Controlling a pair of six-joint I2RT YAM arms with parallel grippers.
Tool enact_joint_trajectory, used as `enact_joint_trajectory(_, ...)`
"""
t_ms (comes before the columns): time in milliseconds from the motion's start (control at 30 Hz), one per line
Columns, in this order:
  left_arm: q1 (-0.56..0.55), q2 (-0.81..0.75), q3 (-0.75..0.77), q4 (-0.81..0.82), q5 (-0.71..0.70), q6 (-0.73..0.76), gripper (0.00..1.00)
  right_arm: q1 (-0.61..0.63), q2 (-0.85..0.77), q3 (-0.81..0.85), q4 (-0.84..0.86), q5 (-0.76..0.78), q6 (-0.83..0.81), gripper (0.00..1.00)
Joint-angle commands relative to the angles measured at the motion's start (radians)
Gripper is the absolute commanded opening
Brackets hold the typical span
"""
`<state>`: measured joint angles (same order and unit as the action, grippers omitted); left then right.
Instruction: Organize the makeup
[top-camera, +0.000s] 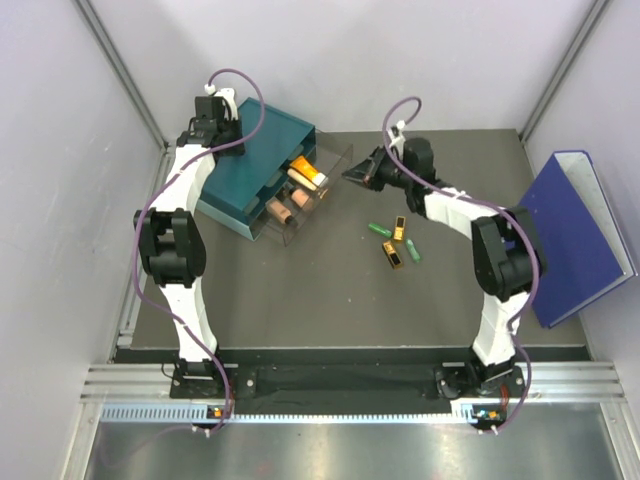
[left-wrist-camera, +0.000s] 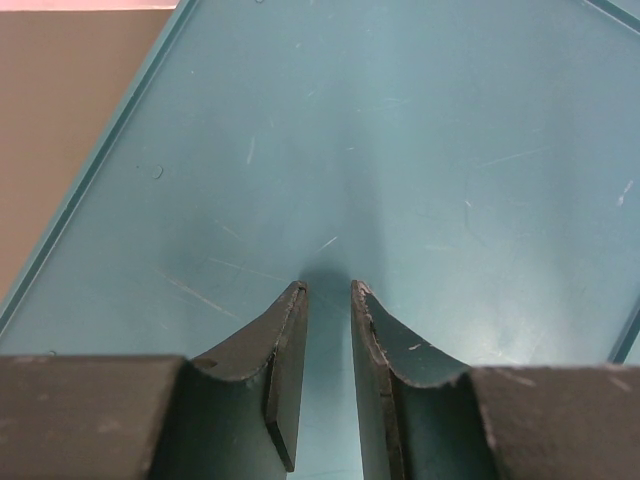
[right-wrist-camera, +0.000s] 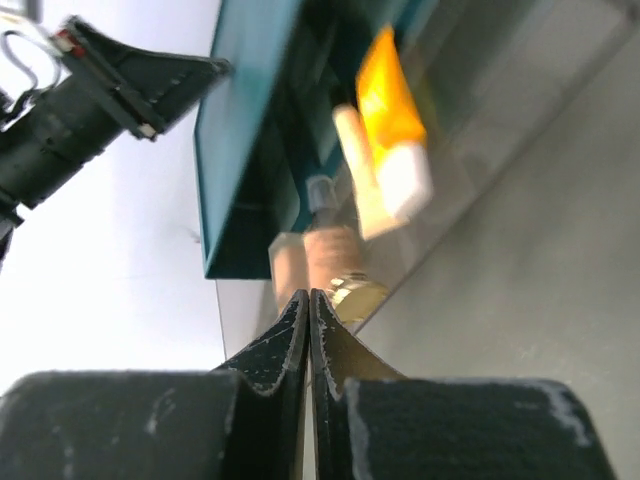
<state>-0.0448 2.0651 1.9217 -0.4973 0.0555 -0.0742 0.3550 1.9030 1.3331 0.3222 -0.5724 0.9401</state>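
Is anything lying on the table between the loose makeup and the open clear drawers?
Nothing visible does: bare tabletop separates the loose makeup from the open clear drawers. The right gripper hangs shut beside the drawers.

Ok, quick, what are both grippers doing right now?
Left gripper: jaws slightly apart, empty, over the teal drawer box.
Right gripper: jaws shut, holding nothing.

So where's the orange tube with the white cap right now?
The orange tube lies in the pulled-out clear drawer of the teal drawer box, left of centre in the top view, beside a peach tube.
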Motion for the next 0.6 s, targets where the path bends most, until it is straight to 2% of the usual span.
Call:
enact_joint_trajectory(0, -0.004, 0.078, -0.056, -0.265, 0.012, 0.007, 0.3, -0.007, 0.088, -0.048, 0.363, -0.086, 0.296, 0.0)
enact_joint_trajectory(200, -0.006, 0.082, -0.052, -0.27, 0.009, 0.008, 0.3, -0.005, 0.2, 0.021, 0.439, -0.099, 0.367, 0.0)
enact_joint_trajectory(567, -0.006, 0.093, -0.046, -0.276, 0.003, 0.005, 0.3, 0.05, 0.395, 0.333, 0.215, -0.126, 0.289, 0.0)
